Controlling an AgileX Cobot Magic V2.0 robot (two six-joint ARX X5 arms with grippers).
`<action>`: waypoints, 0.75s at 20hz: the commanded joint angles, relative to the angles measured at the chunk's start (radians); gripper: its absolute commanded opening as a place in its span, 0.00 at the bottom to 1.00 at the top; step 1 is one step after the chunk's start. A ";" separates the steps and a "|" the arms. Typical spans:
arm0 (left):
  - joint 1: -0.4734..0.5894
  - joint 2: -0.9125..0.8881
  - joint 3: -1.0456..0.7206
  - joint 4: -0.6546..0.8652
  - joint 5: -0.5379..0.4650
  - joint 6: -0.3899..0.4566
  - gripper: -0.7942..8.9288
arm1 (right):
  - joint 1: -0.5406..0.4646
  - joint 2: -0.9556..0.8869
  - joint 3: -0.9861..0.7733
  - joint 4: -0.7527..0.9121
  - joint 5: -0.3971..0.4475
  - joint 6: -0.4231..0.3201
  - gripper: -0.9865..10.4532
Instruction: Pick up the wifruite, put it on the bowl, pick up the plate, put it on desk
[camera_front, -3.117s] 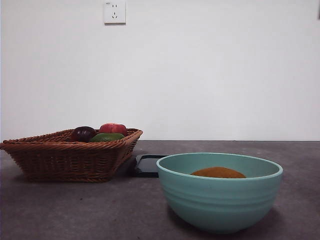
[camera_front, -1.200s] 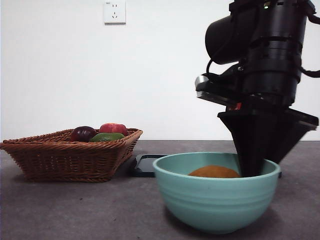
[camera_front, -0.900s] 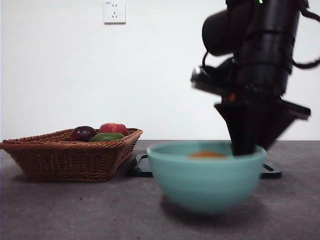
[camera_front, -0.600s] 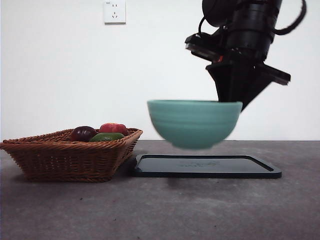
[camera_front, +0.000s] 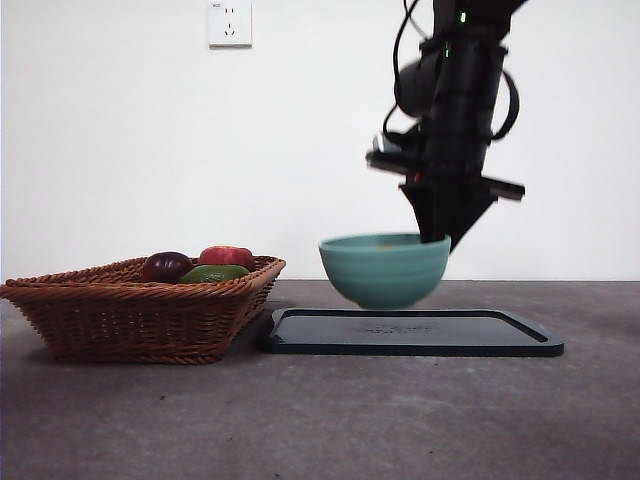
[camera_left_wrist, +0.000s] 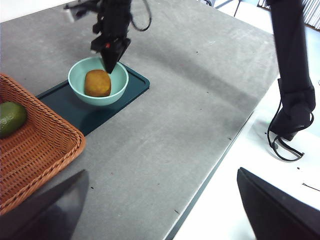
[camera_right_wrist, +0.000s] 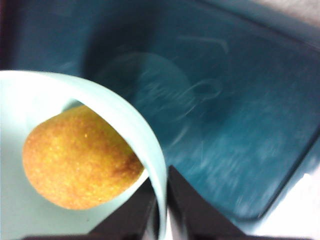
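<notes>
Front view, mottled grey desk, white wall, socket

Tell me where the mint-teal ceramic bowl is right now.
In the front view the mint-teal ceramic bowl hangs over the dark flat tray, right of the brown wicker basket, its rim pinched by the right gripper, orange-brown fruit inside.

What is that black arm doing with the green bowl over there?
The right gripper has its fingers pinched on the rim of the bowl and holds it in the air above the dark tray. The wifruite sits inside the bowl. The left gripper waits off to the side, open. A wicker basket of other fruit stands beside the tray on the desk.
</notes>
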 joint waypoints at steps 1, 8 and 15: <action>-0.009 0.002 0.008 0.013 -0.005 0.008 0.56 | -0.009 0.060 0.041 0.014 -0.003 -0.014 0.09; -0.009 0.002 0.008 0.013 -0.005 0.008 0.56 | -0.018 0.097 0.041 0.023 -0.006 -0.019 0.09; -0.009 0.002 0.008 0.013 -0.005 0.008 0.56 | -0.035 0.061 0.068 0.002 0.060 0.019 0.42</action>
